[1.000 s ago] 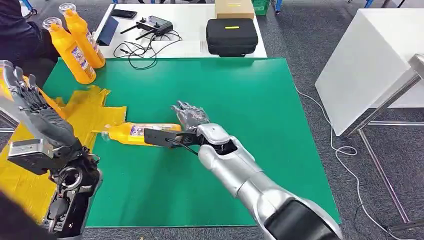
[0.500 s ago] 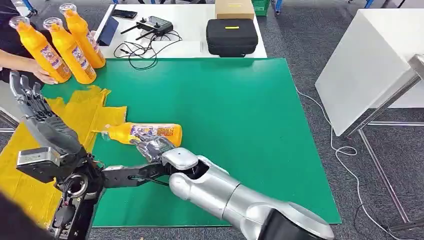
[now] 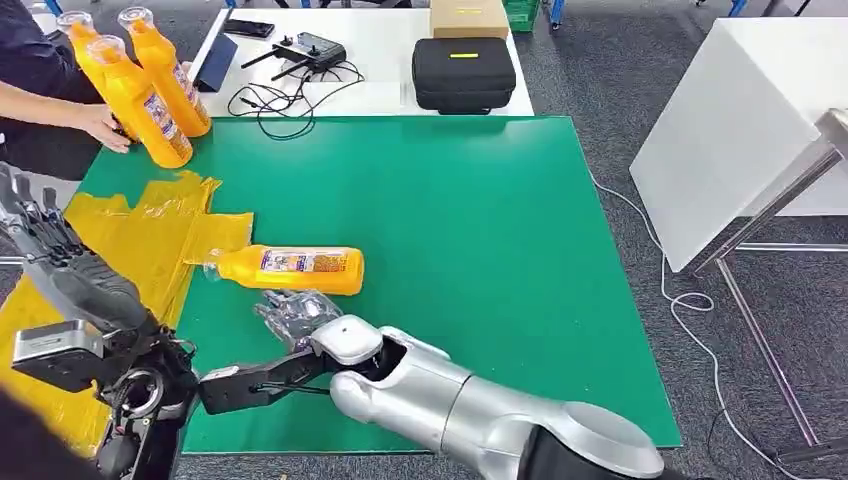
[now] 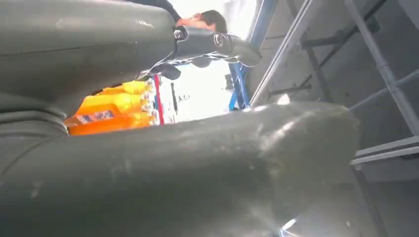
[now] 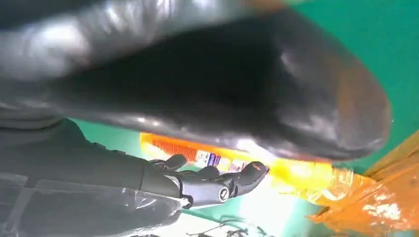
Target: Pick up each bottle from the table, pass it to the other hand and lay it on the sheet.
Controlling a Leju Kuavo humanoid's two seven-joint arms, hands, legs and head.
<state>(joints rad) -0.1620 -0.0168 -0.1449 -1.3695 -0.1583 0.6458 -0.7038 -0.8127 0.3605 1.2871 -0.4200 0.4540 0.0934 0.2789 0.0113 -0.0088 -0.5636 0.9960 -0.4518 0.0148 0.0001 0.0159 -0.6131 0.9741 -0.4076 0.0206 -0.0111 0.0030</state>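
Silver arms (glossy shells), dark hand (image 3: 292, 313)

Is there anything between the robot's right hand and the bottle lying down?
Nothing. In the head view, just a bare strip of green table separates the right robot hand from the lying bottle.
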